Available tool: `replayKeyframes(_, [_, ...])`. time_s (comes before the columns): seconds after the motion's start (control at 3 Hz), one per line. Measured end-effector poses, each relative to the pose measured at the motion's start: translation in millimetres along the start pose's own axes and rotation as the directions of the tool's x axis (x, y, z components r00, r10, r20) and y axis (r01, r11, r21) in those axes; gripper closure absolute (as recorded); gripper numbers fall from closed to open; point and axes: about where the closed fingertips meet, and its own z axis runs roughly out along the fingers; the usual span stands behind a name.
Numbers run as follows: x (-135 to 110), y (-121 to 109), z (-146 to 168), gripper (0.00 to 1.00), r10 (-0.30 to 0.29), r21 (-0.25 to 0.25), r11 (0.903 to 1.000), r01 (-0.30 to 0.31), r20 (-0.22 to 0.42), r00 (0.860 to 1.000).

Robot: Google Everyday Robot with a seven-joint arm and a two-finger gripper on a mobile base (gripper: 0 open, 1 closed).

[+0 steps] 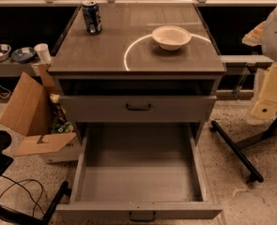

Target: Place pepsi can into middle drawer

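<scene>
One small dark blue pepsi can [91,17] with a silver top stands upright on the grey cabinet tabletop [105,53], at the back left corner. A round white bowl [171,36] sits on the same tabletop, back right, well apart from the can. The wide grey metal middle drawer [138,182] is pulled far out at the bottom, with its plain grey floor showing and a dark bar handle on its front. The grey upper drawer front [138,108] directly above it looks slightly out and has its own dark handle. The robot's whitish-yellow hand [269,95] is at the right frame edge, beside the cabinet, above tabletop level and well apart from the can. Cannot tell whether it is open or closed. A brown cardboard box [27,107] lies open on the floor to the left of the cabinet. A white paper cup [42,53] stands on the low shelf behind it.
</scene>
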Motion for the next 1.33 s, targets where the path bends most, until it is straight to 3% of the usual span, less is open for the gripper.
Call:
replayKeyframes(0.33, [0.0, 0.0, 0.0, 0.00, 0.000, 0.000, 1.0000, 0.000, 0.000, 1.000])
replayKeyframes(0.67, [0.0, -7.0, 6.6, 0.00, -0.001, 0.052, 0.9986, 0.000, 0.028, 1.000])
replayKeyframes(1.0, [9.5, -8.8, 59.3, 0.00, 0.019, 0.091, 0.9953, -0.033, 0.155, 0.988])
replayKeyframes(1.33, [-10.6, -24.3, 84.4, 0.00, 0.030, 0.158, 0.9844, -0.076, 0.275, 0.961])
